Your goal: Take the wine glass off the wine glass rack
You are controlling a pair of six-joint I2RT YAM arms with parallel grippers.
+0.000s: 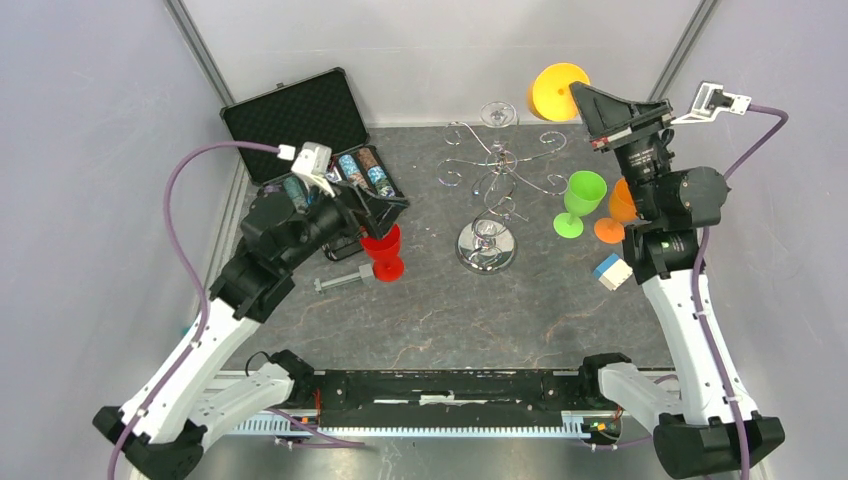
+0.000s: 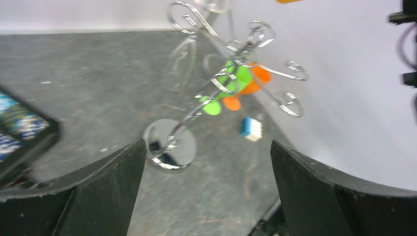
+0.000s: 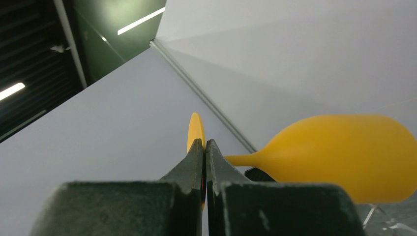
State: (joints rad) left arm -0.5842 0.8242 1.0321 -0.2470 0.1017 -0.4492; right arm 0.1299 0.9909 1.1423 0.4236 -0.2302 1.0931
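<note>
The yellow wine glass [image 1: 556, 90] hangs in the air at the back right, lying sideways. My right gripper [image 1: 588, 100] is shut on the thin edge of its foot; in the right wrist view the foot [image 3: 195, 129] sits between the closed fingertips [image 3: 205, 143] and the bowl [image 3: 344, 157] fills the right. The chrome wine glass rack [image 1: 486, 247] stands mid-table, its curled arms [image 1: 500, 160] spreading left of the yellow glass and apart from it. A clear glass [image 1: 498, 113] hangs at the rack's far side. My left gripper [image 2: 206, 196] is open and empty, facing the rack [image 2: 169, 147].
A red glass [image 1: 383, 250] stands well below my left gripper. A green glass [image 1: 580, 200] and an orange glass [image 1: 612, 215] stand right of the rack. A blue-and-white block [image 1: 612, 272], a bolt [image 1: 342, 282] and an open black case [image 1: 300, 120] are on the table.
</note>
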